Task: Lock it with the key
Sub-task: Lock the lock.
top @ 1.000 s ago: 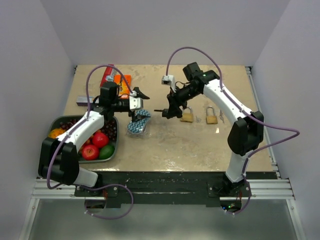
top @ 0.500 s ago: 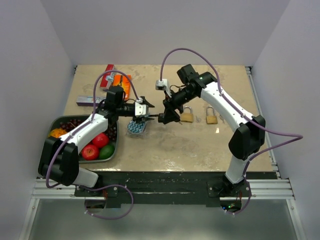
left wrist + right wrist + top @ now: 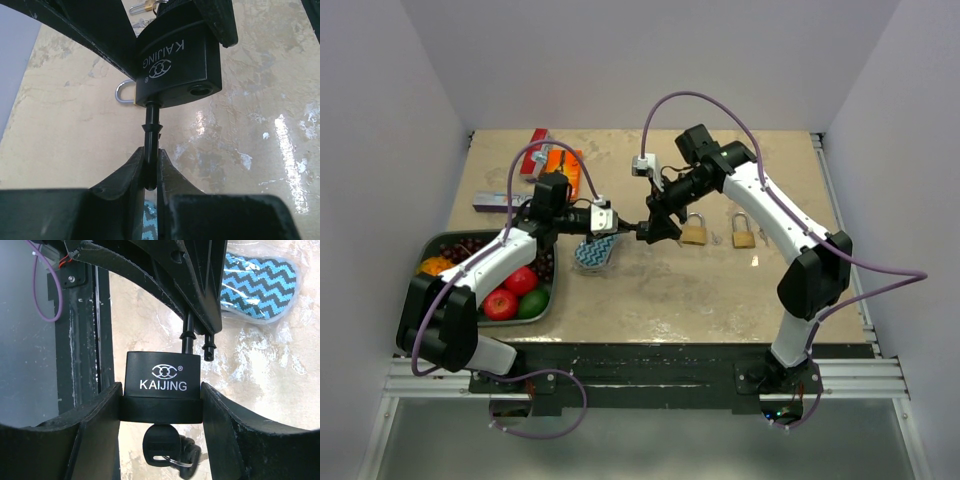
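A black padlock marked KAIJING hangs in the air between my two grippers. My right gripper is shut on its body, and the black key sticks out of the underside with a ring on it. The shackle stands pulled out: one leg is in the body, the other notched leg is free, and its hole is empty. My left gripper is shut on the shackle. From above, the left gripper and right gripper meet at the padlock.
Two brass padlocks lie on the table right of the grippers. A blue zigzag pouch lies under the left gripper. A tray of fruit sits at the left, with an orange packet and a red box behind it.
My left gripper moved right to the padlock and shut on its shackle. The right arm shifted slightly left with the padlock, then held still.
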